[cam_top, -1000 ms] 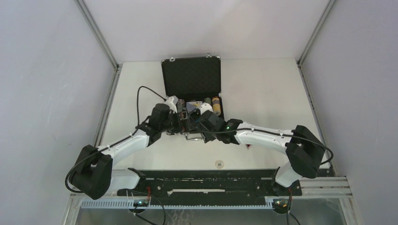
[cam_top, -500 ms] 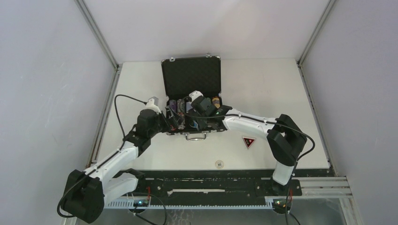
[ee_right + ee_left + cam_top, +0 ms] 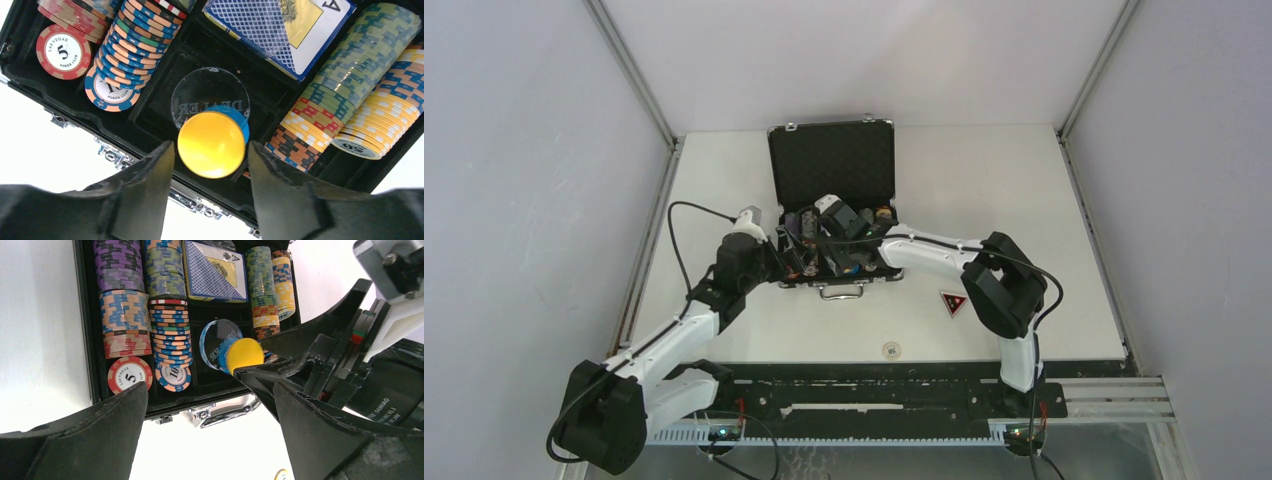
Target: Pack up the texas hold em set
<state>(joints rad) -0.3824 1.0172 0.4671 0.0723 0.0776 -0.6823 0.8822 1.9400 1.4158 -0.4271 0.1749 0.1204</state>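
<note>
Case: the small black textured briefcase with silver corners (image 3: 831, 165) stands open, lid upright
Packed: the multicoloured poker chip stacks (image 3: 137, 47) lie in the case's rows, and the blue-backed card deck (image 3: 280, 30) lies at its lid end
Middle pocket of the case: a clear round plastic disc (image 3: 210, 92) with a round blue button (image 3: 241, 120) against it
Yellow piece: the round yellow button (image 3: 211, 144) sits over that pocket, on top of the blue one
Right gripper (image 3: 211, 148): jaws apart on either side of the yellow button, with a slim dark gap at each side, so it looks set down rather than gripped
Left gripper (image 3: 210, 390): spread wide with nothing in it, over the case's handle edge
Outside the case: the red-black triangle token (image 3: 953, 303) and the round white button (image 3: 891, 350) lie on the table in front of the case, the token nearer to it
Remaining, as I judge it: those two go in, then the lid is shut, so the task is mostly done
Writing: "LAS VEGAS 5 POKER CLUB" on a red chip (image 3: 63, 51); "10" on a blue-orange chip (image 3: 111, 90); "50" on a yellow chip (image 3: 356, 145); "DEALER" on the clear disc; "A" on the deck
</note>
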